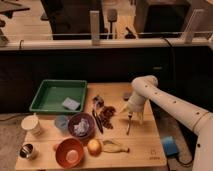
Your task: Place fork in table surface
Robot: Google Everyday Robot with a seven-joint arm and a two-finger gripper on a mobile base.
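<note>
Two-finger gripper (131, 116) hangs over light tan wooden tabletop (145, 150), right of and beyond orange round bowl (69, 152). Fingers clamped on slim dark grey fork (128, 126), which hangs near upright with tip low over bare wood. Likely reason: short, controlled set-down clear of bowl.

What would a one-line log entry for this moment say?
gripper: over table, right side | fork: directly under gripper | hold: unclear

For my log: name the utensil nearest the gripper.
The slim grey fork, just below the gripper over the right of the table; the longer black utensil lies left, by the purple bowl.
</note>
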